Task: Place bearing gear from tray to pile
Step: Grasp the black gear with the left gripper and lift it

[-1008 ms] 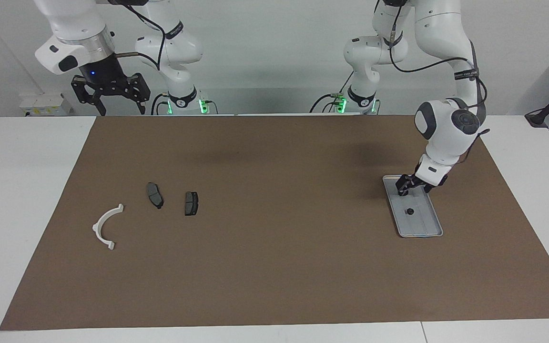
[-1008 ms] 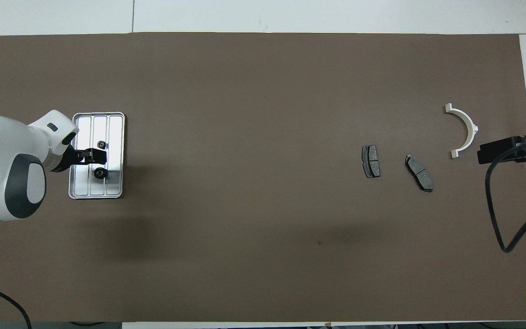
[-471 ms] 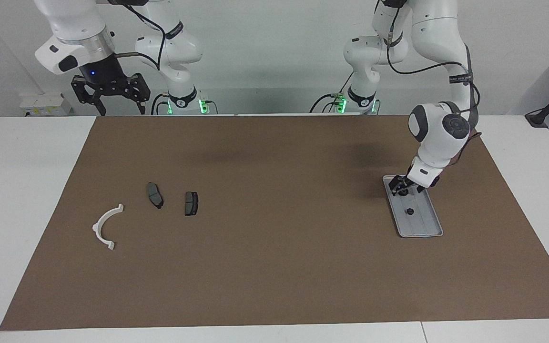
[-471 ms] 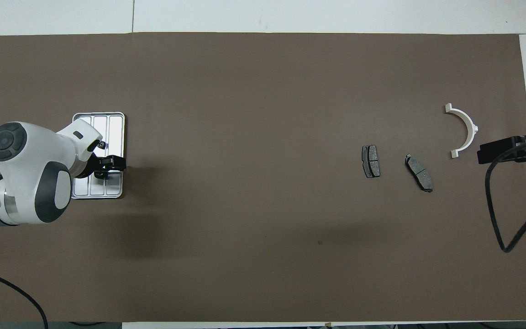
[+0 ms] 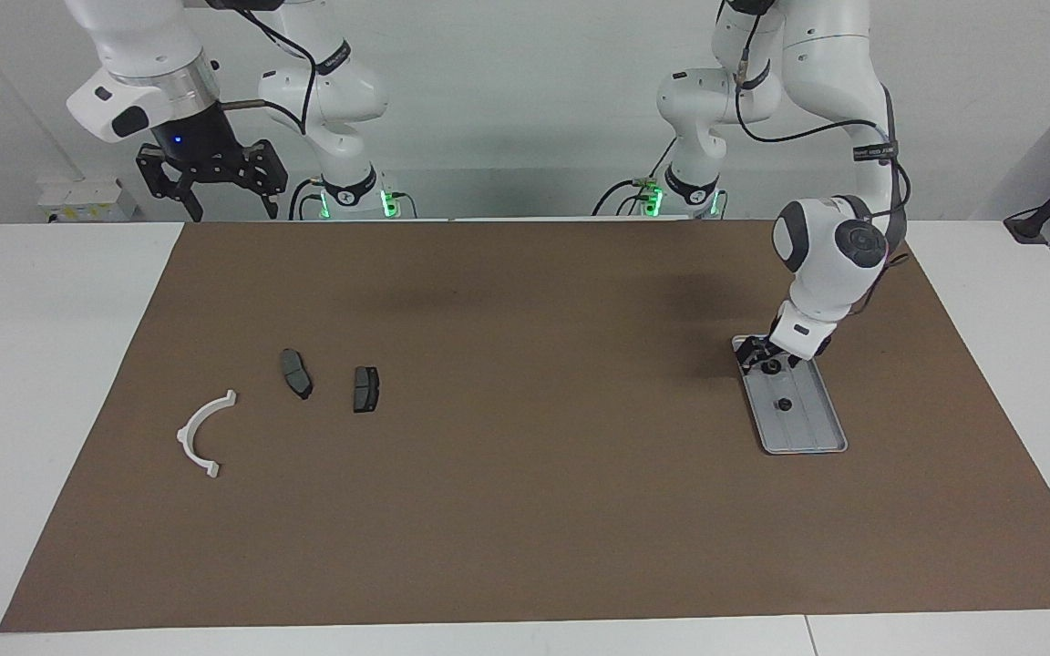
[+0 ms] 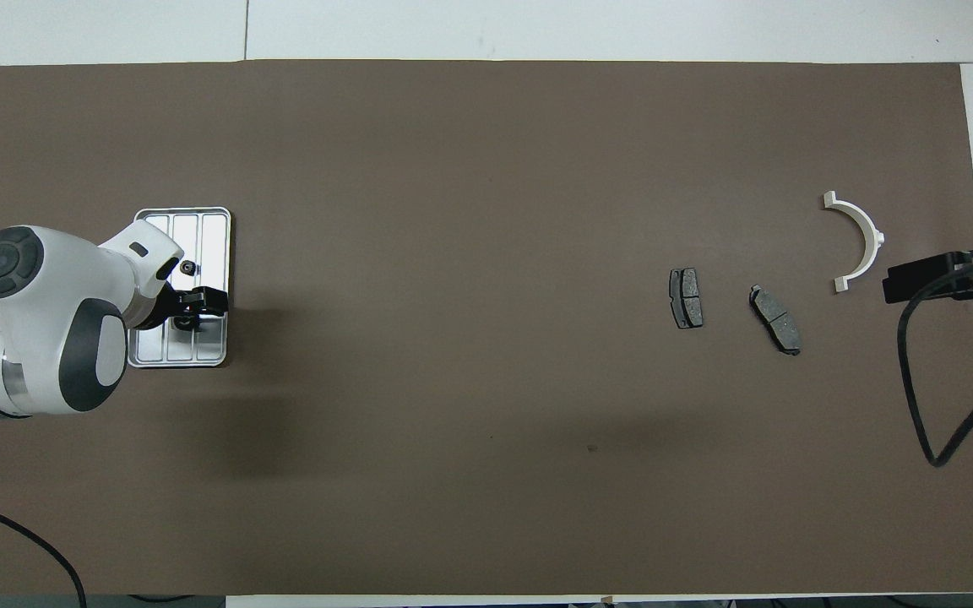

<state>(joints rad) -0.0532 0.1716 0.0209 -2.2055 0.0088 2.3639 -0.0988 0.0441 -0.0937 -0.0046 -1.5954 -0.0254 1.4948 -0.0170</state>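
In the facing view, you are looking at one tray point(image 5: 808, 428) lying on the brown mat point(image 5: 525, 510) toward the left arm's end of the desk point(image 5: 51, 364). Two small dark bearing gears are sitting in it: one point(image 5: 785, 404) near the middle, the other point(image 5: 772, 367) at the end nearer the robots. Your left gripper point(image 5: 769, 357) is hanging low over that nearer gear, its fingers standing spread on either side of it, and you cannot tell whether they are touching it. Toward the right arm's end, the pile is lying as three parts: one white half-ring bracket point(image 5: 203, 434) and two dark brake-pad pieces point(image 5: 296, 374) point(image 5: 365, 389), all apart from one another. Your right gripper point(image 5: 212, 187) is waiting high up over the mat at the right arm's end, fingers released and holding nothing.

In the overhead view, you are seeing the same count: one tray point(image 6: 208, 224), two gears, one point(image 6: 188, 268) clear of the arm and one point(image 6: 187, 322) under the left gripper point(image 6: 192, 308). The bracket point(image 6: 856, 241) is lying farthest from the robots among the pile, with the two pads point(image 6: 686, 298) point(image 6: 775, 319) nearer. Only a dark part of the right gripper point(image 6: 930, 279) is showing, beside the bracket.
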